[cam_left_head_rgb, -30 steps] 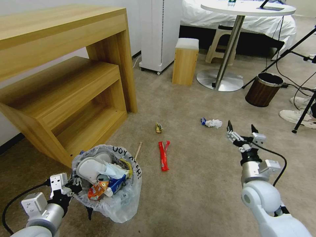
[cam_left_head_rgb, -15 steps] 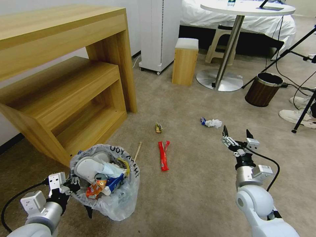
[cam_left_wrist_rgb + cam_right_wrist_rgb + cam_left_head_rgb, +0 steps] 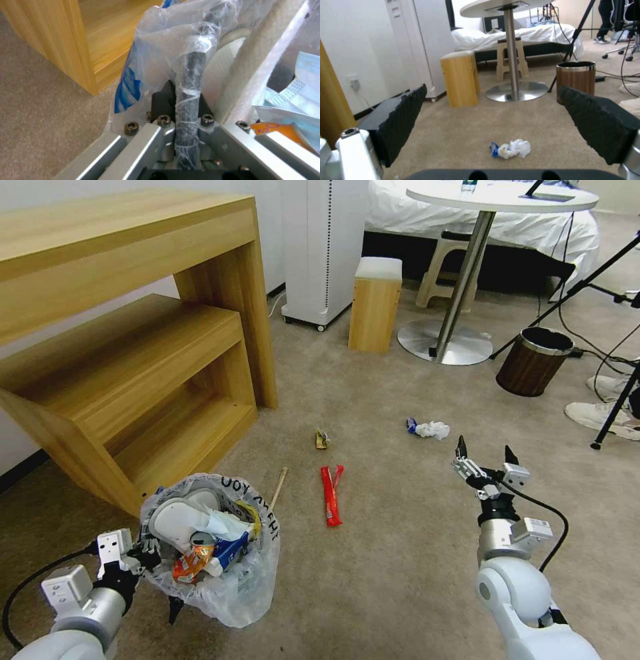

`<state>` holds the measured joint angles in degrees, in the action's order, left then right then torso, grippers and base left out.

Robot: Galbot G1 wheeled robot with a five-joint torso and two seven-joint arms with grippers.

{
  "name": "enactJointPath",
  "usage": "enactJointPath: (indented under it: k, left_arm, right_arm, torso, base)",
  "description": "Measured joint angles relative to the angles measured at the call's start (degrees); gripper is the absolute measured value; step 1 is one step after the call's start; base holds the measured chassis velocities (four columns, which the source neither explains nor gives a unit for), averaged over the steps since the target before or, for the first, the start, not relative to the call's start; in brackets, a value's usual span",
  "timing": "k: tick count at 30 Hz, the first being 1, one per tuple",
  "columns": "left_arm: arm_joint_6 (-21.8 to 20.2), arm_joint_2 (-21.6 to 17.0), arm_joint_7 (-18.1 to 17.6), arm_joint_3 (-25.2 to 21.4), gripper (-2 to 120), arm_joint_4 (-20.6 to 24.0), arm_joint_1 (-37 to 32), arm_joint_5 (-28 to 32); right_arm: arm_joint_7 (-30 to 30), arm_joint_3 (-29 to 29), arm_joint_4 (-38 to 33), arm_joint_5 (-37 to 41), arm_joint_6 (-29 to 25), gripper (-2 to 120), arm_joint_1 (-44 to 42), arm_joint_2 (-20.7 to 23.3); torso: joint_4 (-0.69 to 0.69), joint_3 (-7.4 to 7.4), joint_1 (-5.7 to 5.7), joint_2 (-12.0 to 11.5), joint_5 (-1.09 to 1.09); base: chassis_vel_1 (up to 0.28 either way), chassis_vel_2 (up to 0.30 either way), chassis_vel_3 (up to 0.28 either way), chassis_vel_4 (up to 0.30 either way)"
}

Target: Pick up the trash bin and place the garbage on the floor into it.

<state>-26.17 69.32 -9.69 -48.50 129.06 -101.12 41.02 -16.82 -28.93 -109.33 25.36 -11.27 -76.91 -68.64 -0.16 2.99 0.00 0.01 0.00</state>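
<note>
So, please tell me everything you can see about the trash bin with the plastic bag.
The trash bin is small and round, lined with a crinkled clear bag with black lettering. It sits low at the robot's left, beside the wooden shelf, over the beige carpet. The left gripper is shut on its bag-wrapped rim. It is nearly full: white slippers, an orange packet, a blue-white carton.

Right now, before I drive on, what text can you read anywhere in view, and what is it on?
"THANK YOU": black letters on the clear bag lining the trash bin, upside down in the head view.
Red wrapper: print too small to read.
Orange packet in the bin: print too blurred to read.
</note>
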Motion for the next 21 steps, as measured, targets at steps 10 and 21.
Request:
enactJointPath:
  k: [10,21]
  left_arm:
    - [-0.37,0.23,-0.09,-0.28,0,0.84,-0.76,0.75]
    - [-0.56,0.31,-0.21,-0.57,0,1.17,-1.04,0.95]
  right_arm:
    - [0.49,0.21,0.3,0.01,-0.72,100,-0.43,-0.34]
    - [0.7,0.73,1.04,0.02,-1.21,100,0.24,-0.49]
  torso:
    - [0.0,0.0,0.0,0.0,0.0]
    - [0.0,0.0,0.0,0.0,0.0]
  base:
    - [0.0,0.0,0.0,0.0]
    - [0.0,0.0,0.0,0.0]
